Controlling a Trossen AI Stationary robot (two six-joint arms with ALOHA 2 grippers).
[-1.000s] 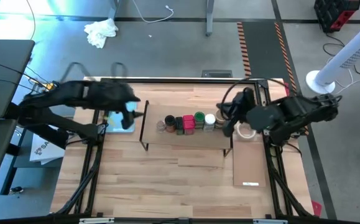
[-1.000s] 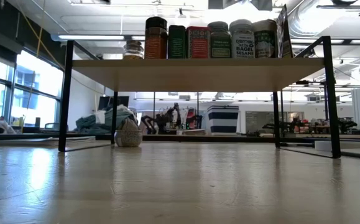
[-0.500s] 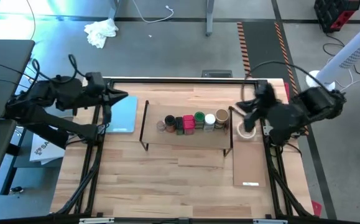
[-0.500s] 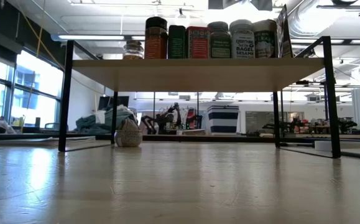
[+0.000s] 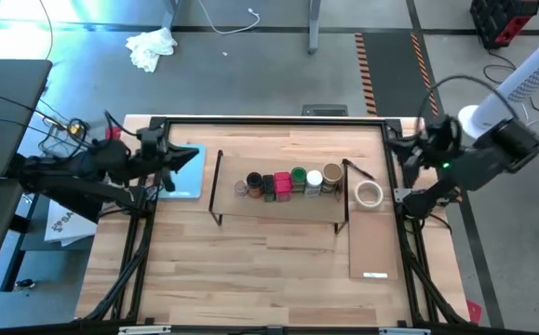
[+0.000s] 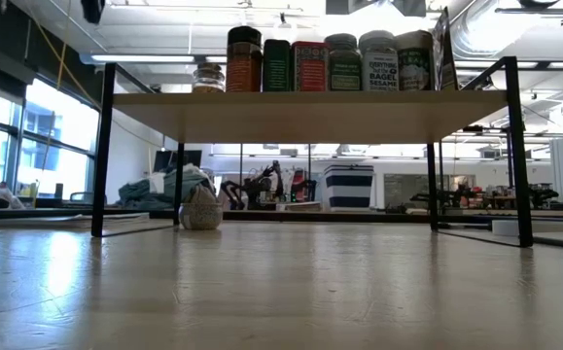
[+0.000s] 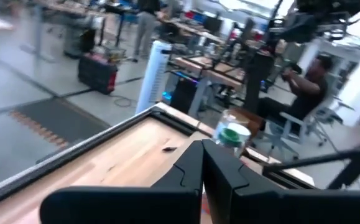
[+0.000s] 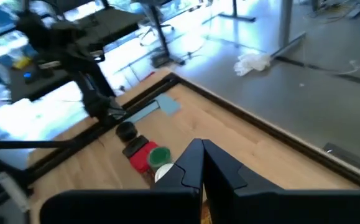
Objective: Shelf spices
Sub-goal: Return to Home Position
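Both clenched and empty: left end effector [image 7: 201,147] at the tabletop's [image 5: 269,270] left edge, right end effector [image 8: 202,145] at its right edge, jars [image 5: 283,183] lined up on the shelf [image 5: 278,207] mid-tabletop; I'd home each arm outward and high, clear of the shelf, no sweep over the row.

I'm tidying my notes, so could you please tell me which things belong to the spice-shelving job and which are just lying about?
Job: spices, in a row on the shelf; left gripper and right gripper, shut, at the table's edges.
Lying about: tape ring, light-blue pad, thin board, floor cloth.
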